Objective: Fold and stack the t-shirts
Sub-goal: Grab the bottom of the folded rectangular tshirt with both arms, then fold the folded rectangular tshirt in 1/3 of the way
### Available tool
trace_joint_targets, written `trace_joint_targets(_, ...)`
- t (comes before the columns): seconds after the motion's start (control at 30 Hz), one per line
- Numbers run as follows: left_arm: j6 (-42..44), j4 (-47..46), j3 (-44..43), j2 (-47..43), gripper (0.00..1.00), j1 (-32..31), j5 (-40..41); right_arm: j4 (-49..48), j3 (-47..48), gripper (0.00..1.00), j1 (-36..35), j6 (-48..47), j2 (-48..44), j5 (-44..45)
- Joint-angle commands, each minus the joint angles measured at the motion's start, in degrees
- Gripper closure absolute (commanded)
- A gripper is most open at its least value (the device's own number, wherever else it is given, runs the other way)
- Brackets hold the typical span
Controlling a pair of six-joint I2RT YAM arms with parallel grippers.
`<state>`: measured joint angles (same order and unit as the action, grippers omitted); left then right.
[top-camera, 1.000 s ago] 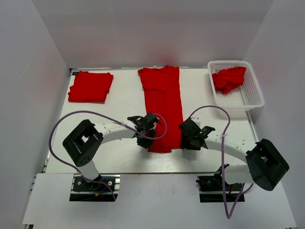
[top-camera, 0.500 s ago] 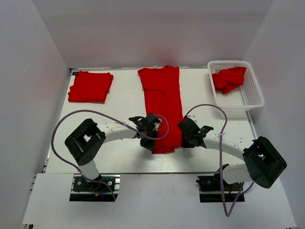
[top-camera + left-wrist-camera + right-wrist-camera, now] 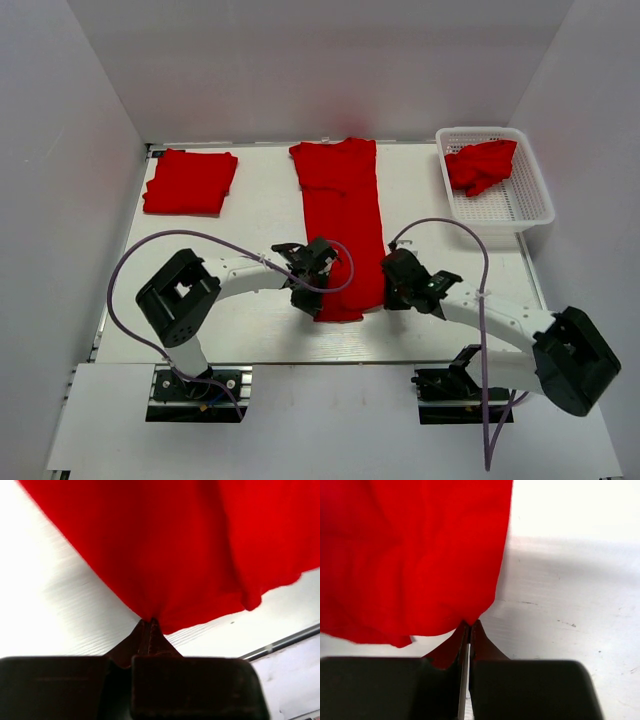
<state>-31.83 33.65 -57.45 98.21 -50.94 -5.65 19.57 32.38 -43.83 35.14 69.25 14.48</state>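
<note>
A long red t-shirt [image 3: 342,225] lies as a narrow strip down the middle of the table, collar end at the back. My left gripper [image 3: 312,298] is shut on the strip's near left corner, and the cloth [image 3: 180,550] bunches right at its tips [image 3: 150,622]. My right gripper [image 3: 392,290] is shut on the near right corner, pinching the hem [image 3: 420,555] at its tips [image 3: 470,624]. A folded red t-shirt [image 3: 190,182] lies at the back left. Another red t-shirt [image 3: 480,165] sits crumpled in the basket.
The white mesh basket [image 3: 525,205] stands at the back right corner. White walls close the table on three sides. The table's near edge shows as a dark strip [image 3: 280,642] close in front of the shirt's hem.
Both grippers have shut on the near corners of the middle t-shirt. The right arm shifted a little toward the near edge and the hem bunched slightly.
</note>
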Motion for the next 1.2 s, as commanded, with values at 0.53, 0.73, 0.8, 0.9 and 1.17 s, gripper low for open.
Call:
trace_joint_targets(0.53,0.0,12.3,-16.1,1.1,1.00,2.0,11.1,-2.6,6.8,1.00,0.2,-10.6,-1.4,6.9)
trace_joint_targets(0.73,-1.4,9.8,-21.4,4.3,1.00,5.4,8.5,-3.3,12.9,1.00,0.9,-11.8,3.9,12.5)
trace_joint_targets(0.8,-1.4,9.1,-21.9,4.3,1.00,7.3,8.5,-4.6,15.3,1.00,1.6,-12.4,5.0,15.3)
trace_joint_targets(0.9,-1.4,8.5,-24.7,5.0,1.00,9.3,9.1,-6.2,20.1,1.00,2.5,-14.7,8.2,16.9)
trace_joint_targets(1.17,0.4,9.2,-34.8,12.2,1.00,13.8,12.2,-7.9,28.9,1.00,6.1,-18.5,18.8,16.6)
